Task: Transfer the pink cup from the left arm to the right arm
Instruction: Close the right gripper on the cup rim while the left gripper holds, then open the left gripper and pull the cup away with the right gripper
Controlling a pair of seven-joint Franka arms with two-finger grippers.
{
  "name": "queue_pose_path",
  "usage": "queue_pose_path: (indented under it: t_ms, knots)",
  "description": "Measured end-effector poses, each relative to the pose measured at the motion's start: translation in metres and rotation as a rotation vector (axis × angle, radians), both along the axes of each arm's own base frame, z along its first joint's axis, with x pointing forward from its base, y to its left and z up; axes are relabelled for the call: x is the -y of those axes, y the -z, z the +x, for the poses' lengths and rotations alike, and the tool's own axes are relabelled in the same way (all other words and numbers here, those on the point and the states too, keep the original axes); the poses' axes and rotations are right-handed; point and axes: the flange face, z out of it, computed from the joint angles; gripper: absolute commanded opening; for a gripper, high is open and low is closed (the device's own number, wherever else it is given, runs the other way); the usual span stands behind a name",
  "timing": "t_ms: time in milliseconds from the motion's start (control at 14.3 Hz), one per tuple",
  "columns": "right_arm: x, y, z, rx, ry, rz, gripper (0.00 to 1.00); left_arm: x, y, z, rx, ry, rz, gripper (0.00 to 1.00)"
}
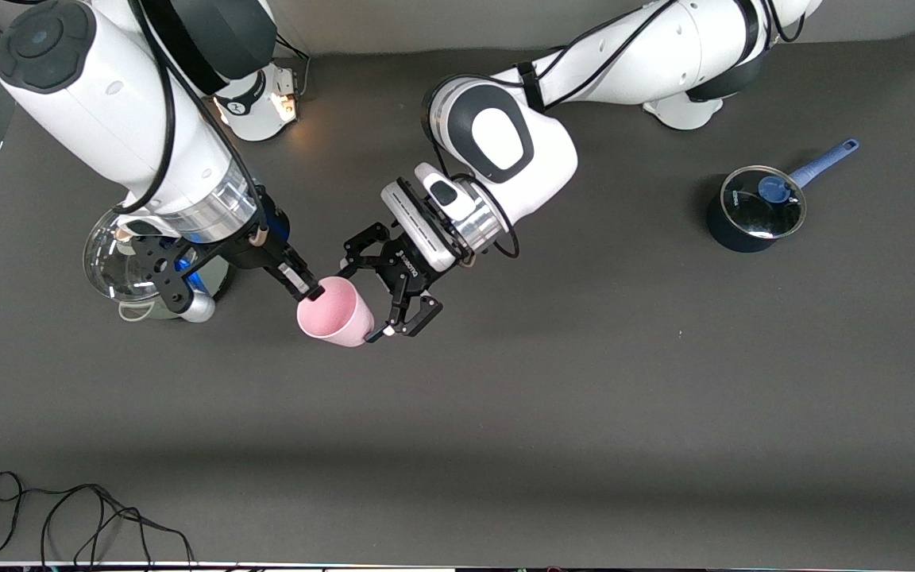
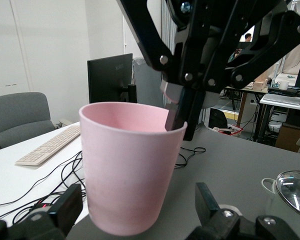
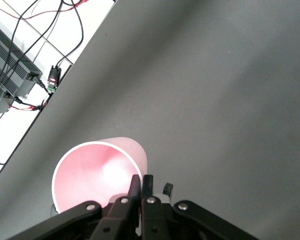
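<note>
Front view: the pink cup [image 1: 336,311] hangs above the table [image 1: 584,397], the right gripper [image 1: 308,287] pinching its rim, the left gripper [image 1: 378,306] spread around its base.

Left wrist view: the left gripper's fingers [image 2: 65,210] stand apart, flanking the cup [image 2: 130,180].

Right wrist view: the right gripper [image 3: 141,187] is clamped on the cup's rim [image 3: 100,175].

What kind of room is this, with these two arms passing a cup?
Probably a robotics lab in an office: a desk with keyboard and monitor, office chair, and loose cables beside the table.
</note>
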Motion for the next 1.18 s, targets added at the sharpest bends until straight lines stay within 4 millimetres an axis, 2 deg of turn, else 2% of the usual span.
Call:
queue_pose_path:
  t_ms: [279,418,558,697,836,976,1185]
  knots:
    - [0.016,-0.003,0.013,0.086,-0.031,-0.078,0.00,-0.002,0.001,0.002,0.001,-0.006,0.006,1.00]
    - [0.047,-0.001,0.028,0.111,-0.054,-0.134,0.00,-0.012,0.004,0.011,0.004,-0.025,0.019,1.00]
    - [0.105,0.000,0.050,0.117,-0.092,-0.169,0.00,-0.032,0.014,0.027,0.038,-0.040,0.068,1.00]
    - [0.181,0.001,0.069,0.115,-0.132,-0.205,0.00,-0.054,0.030,0.044,0.078,-0.033,0.124,1.00]
    - [0.254,0.009,0.079,0.095,-0.190,-0.237,0.00,-0.068,0.044,0.056,0.117,0.012,0.140,1.00]
    - [0.315,0.018,0.081,0.071,-0.284,-0.236,0.00,-0.082,0.053,0.070,0.156,0.062,0.131,1.00]
    - [0.399,0.029,0.066,0.016,-0.531,-0.189,0.00,-0.117,0.069,0.098,0.239,0.152,0.136,1.00]
